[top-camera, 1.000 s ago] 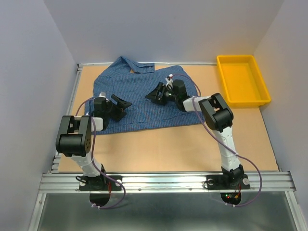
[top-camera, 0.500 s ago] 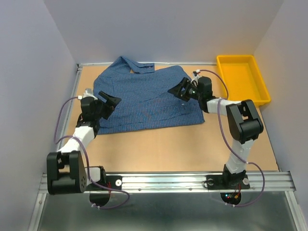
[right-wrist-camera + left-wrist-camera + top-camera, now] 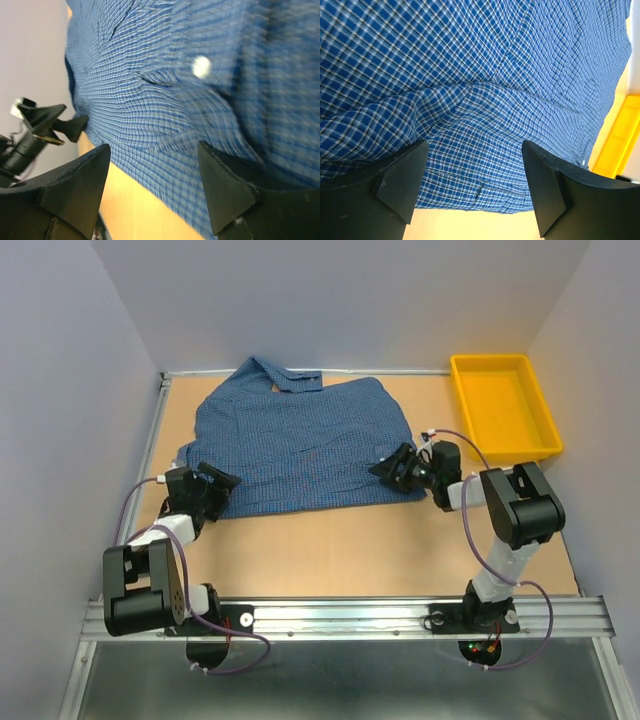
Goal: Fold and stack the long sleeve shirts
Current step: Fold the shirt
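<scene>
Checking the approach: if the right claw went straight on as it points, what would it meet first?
The blue shirt: its cloth lies right ahead of the open right claw, likely near the hem, though depth is unclear.

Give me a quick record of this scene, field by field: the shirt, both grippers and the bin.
garment: blue check shirt spread out on the table, collar at the far edge, not yet folded
left gripper: open, at the shirt's near left hem corner
right gripper: open, at the shirt's near right hem corner
bin: yellow tray, far right, empty, apart from the shirt
</scene>
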`<action>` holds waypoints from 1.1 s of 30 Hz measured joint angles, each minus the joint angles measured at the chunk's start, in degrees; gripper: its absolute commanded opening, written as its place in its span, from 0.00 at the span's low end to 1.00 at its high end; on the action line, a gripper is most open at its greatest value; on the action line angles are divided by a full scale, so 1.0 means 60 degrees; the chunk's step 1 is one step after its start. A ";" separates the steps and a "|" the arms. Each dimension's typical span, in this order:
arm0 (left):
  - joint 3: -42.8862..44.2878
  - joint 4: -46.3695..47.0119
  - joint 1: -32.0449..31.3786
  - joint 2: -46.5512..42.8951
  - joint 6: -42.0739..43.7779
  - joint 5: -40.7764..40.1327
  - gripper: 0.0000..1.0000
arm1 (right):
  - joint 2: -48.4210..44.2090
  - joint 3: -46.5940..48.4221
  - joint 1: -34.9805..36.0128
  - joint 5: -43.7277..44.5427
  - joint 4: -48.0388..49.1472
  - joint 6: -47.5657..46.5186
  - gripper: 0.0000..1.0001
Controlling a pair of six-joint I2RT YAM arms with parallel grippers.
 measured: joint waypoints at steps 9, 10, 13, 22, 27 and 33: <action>-0.0255 -0.0747 0.0703 -0.0874 0.0200 -0.0047 0.89 | -0.1198 -0.1486 -0.1767 -0.0222 0.0284 0.0219 0.76; -0.0251 -0.0922 0.0714 -0.0987 0.0291 -0.0015 0.89 | -0.1461 -0.1486 -0.1712 -0.0175 0.0015 0.0157 0.76; -0.0168 -0.1574 0.0550 -0.1621 0.0594 0.0240 0.89 | -0.2328 -0.1468 -0.1300 -0.0106 -0.0652 0.0026 0.77; 0.0149 -0.1774 -0.1847 -0.2834 0.0299 0.1049 0.83 | -0.2371 -0.0120 0.2484 0.0306 -0.0368 0.0933 0.76; 0.0142 -0.1202 -0.1974 -0.2266 -0.0211 0.1060 0.82 | -0.0718 0.0882 0.3931 0.0583 0.0510 0.1872 0.76; -0.0018 -0.0350 -0.1978 -0.1279 -0.0586 0.0987 0.82 | 0.1341 0.1953 0.4834 0.0816 0.1435 0.2721 0.76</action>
